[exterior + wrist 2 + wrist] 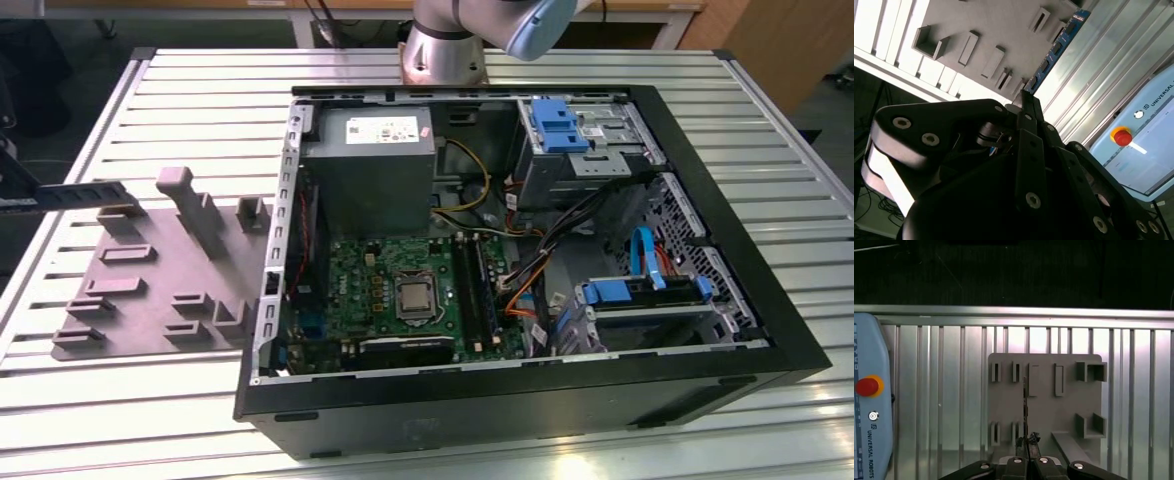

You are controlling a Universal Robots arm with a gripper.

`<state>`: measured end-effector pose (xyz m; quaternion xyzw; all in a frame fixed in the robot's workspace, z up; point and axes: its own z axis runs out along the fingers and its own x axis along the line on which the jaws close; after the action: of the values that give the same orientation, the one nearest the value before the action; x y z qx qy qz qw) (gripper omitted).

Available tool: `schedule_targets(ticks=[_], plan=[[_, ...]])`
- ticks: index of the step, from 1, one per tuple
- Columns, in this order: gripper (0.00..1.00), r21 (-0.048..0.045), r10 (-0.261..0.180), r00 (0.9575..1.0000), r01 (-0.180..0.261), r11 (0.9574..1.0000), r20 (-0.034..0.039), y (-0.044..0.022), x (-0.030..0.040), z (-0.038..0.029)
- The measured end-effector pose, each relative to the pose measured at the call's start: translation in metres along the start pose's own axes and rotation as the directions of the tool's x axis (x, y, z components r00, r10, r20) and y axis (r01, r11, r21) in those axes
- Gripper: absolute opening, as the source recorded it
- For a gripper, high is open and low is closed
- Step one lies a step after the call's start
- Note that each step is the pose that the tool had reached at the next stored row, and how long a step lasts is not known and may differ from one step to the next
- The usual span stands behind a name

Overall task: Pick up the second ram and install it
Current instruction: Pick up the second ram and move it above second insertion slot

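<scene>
The gripper (36, 193) pinched one end of the second ram (87, 190) between closed fingers, so that the stick stood on its thin edge and ran level, parallel to the slats of the bench (160, 100). Such an end grip probably left the contact edge and most of the length free. The stick hung above the grey moulded tray (140, 295), near the bench's end at the exterior view's left, and appeared clear of the tray's upright blocks. The open computer case (534, 400) occupied the bench's middle, just beside the tray. Its memory slots (477, 285) lay well apart from the stick and crosswise to it. The gripper pointed straight down at that bench end, with the stick continuing the line of its fingers in the second wrist view.
</scene>
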<state>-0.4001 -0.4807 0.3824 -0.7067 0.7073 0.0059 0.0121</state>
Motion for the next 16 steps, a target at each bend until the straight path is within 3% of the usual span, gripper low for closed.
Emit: schedule_targets(ticks=[16], plan=[[0.11, 0.0074, 0.000, 1.0000, 0.000, 1.0000, 0.0000, -0.0001, -0.0004, -0.0139]])
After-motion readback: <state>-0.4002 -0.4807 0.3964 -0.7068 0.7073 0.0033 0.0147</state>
